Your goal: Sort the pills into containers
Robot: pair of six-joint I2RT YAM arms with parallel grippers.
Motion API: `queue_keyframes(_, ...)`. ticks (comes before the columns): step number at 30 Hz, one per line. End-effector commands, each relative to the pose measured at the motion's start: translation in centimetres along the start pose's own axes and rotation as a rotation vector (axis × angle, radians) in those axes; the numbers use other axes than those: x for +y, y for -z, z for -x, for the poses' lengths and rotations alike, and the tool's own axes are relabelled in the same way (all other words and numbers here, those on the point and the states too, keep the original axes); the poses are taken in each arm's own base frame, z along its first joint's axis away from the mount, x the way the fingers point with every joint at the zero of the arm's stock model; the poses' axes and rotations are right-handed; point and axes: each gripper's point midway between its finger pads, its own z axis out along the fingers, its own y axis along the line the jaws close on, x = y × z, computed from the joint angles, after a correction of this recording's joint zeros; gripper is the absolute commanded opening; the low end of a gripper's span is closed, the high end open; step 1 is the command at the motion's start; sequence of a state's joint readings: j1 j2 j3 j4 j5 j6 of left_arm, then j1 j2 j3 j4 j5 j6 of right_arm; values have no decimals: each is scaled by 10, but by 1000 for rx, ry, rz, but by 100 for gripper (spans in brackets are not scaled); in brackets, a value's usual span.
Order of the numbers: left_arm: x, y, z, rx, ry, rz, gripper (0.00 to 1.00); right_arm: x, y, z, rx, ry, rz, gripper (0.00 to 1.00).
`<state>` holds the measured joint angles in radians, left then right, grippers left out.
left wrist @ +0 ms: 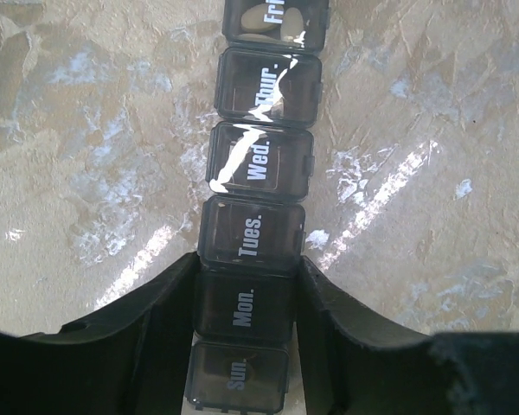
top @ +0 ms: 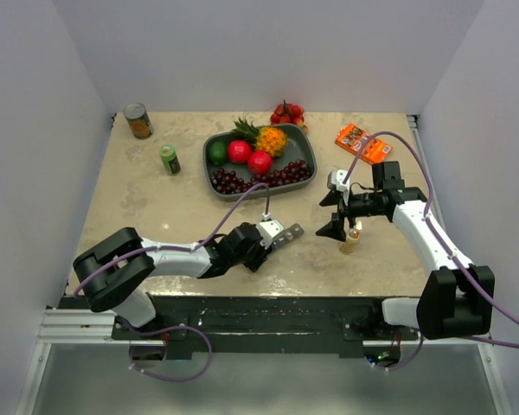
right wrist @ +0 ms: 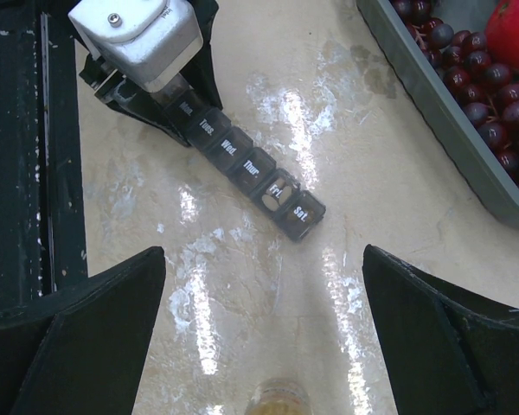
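1. My left gripper [left wrist: 246, 292] clamps the containers [left wrist: 258, 164] at Mon., the strip lying on the table [top: 156, 207]; this end grip could let it pivot.
2. My right gripper [right wrist: 264, 328] hangs wide open, empty, above a small bottle [right wrist: 279, 399]; I could knock it over.

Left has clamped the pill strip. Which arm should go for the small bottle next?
Right. The right gripper is open and hangs right by the small bottle, which shows between its fingers. The left gripper is shut on the pill strip at the Mon. compartment, so it looks busy steadying it.
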<state>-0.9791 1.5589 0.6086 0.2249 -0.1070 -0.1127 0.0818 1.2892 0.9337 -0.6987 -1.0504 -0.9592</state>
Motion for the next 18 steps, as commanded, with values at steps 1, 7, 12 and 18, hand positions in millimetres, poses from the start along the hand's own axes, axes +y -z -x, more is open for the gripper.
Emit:
queue_keyframes(1, 3, -2, -14, 50, -19, 25, 20, 2, 2, 8, -28, 9, 20, 99)
queue_keyframes(7, -9, 9, 5, -10, -26, -45, 0, 11, 1, 5, -36, 48, 61, 99)
queue_keyframes(12, -31, 23, 22, -70, -34, -175, 0, 37, -6, 3, -84, 110, 172, 99)
queue_keyframes(18, -45, 35, 33, -98, -34, -239, 0, 62, -25, -4, -49, 171, 283, 99)
